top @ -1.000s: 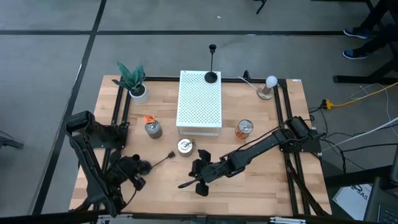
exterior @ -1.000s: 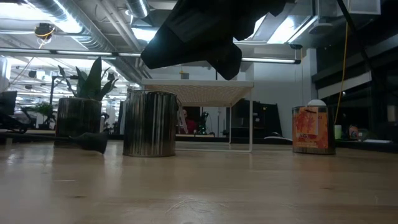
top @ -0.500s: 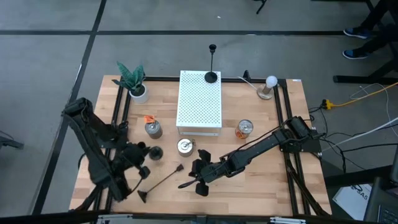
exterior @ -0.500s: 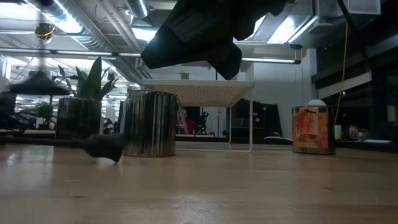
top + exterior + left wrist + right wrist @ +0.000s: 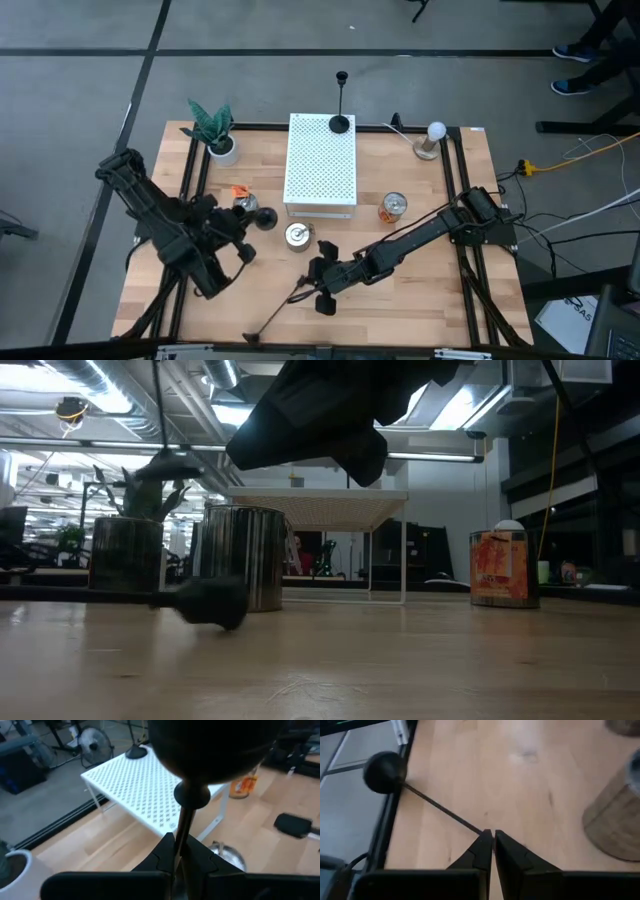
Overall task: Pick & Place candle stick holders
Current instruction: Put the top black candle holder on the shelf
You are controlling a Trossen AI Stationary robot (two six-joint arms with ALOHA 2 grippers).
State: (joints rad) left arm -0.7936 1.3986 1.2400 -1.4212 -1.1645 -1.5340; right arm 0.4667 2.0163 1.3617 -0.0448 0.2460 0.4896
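My left gripper (image 5: 250, 228) (image 5: 177, 847) is shut on a slim black candlestick, lifted over the table's left middle near a silver tin (image 5: 243, 203). Its round cup end shows beyond the fingertips. A second candlestick (image 5: 275, 315) lies flat on the table. Its base (image 5: 250, 338) (image 5: 385, 770) is at the near edge rail and its cup end (image 5: 215, 600) is under my right gripper (image 5: 305, 290) (image 5: 491, 837). That gripper is shut and hangs above the table. A third candlestick (image 5: 340, 122) stands by its base on the white shelf. My left gripper pinches the candlestick's thin stem (image 5: 182, 827) between its two fingers, a short way below the cup end. The stem runs on down to the base. In the low view the candlestick hangs upright, base (image 5: 170, 460) down, clear of the table.
A white perforated shelf (image 5: 321, 165) stands at the far middle. A potted plant (image 5: 220, 140) is at the far left and a white bulb on a wooden base (image 5: 430, 140) at the far right. Another silver tin (image 5: 297, 235) and an orange can (image 5: 393, 207) stand in front of the shelf.
My left gripper has risen and gone toward the far edge and the right, toward the white shelf, carrying its candlestick clear of the table. The lying candlestick has slid toward the near edge and the right, and its cup end now lies under my right gripper.
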